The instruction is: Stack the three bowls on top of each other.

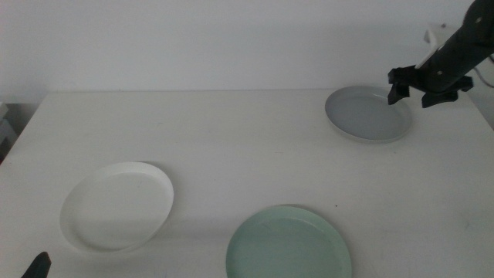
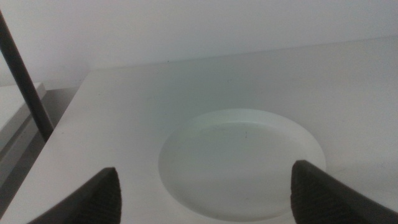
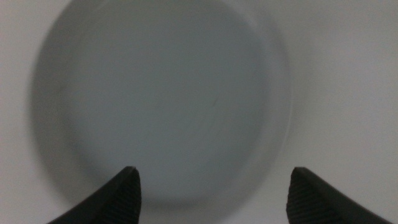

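Middle view: right gripper [image 1: 421,90] hovers over the grey bowl [image 1: 368,114], far right; white bowl [image 1: 116,205] and mint bowl [image 1: 288,243] lie near. Left wrist view: left gripper [image 2: 205,194], jaws spread, faces the white bowl. Right wrist view: jaws spread above the blurred, apparently untouched grey bowl.

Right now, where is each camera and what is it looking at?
Middle view: high up, looking forward and down at the table, all three bowls and the right gripper.
Left wrist view: low on the waiting left arm, facing the white bowl between open jaws.
Right wrist view: above the grey bowl, looking down between open jaws.
Shared: middle also shows the white bowl and grey bowl.
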{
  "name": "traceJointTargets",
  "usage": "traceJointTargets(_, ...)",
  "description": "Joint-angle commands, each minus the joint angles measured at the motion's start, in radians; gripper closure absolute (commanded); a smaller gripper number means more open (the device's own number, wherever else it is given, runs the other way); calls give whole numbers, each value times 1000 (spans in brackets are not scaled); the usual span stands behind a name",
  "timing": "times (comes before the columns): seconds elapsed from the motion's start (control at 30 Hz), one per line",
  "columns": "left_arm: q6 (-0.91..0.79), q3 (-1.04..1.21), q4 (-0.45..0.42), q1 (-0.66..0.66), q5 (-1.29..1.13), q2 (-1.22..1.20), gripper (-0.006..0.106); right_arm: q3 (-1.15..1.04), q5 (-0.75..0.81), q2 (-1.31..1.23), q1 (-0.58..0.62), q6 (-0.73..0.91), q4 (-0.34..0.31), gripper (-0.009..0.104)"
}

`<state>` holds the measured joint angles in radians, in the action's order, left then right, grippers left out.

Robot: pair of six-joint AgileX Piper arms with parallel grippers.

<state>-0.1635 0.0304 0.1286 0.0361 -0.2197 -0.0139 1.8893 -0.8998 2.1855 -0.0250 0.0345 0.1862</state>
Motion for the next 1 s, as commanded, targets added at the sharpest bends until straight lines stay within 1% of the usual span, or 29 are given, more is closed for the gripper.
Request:
traceJointTargets(0.0,8,-4,4,4,72,-13,-5,126,3,19,-16,0,-19,36)
traceJointTargets(0.13,8,-4,4,4,72,-13,-5,284,-36,146,-26,0,-18,37)
traceJointTargets(0.2,8,-4,4,4,72,-13,-5,351,-50,200,-28,0,-18,39)
traceJointTargets(0.33,8,-4,4,4,72,-13,-5,426,-49,267,-28,1,-18,46)
traceJointTargets(0.47,8,-4,4,4,72,-13,-5,440,-44,292,-28,12,-17,64)
traceJointTargets(0.57,8,-4,4,4,72,-13,-5,441,-43,292,-29,24,-17,84)
traceJointTargets(0.6,8,-4,4,4,72,-13,-5,442,-50,288,-30,24,-17,92)
traceJointTargets(0.63,8,-4,4,4,72,-13,-5,442,-57,283,-30,24,-16,96)
traceJointTargets(0.73,8,-4,4,4,72,-13,-5,439,-90,250,-30,27,15,96)
traceJointTargets(0.83,8,-4,4,4,72,-13,-5,402,-115,182,-18,60,82,96)
traceJointTargets(0.9,8,-4,4,4,72,-13,-5,329,-105,102,-3,93,131,96)
traceJointTargets(0.97,8,-4,4,4,72,-13,-5,226,-64,8,17,106,149,96)
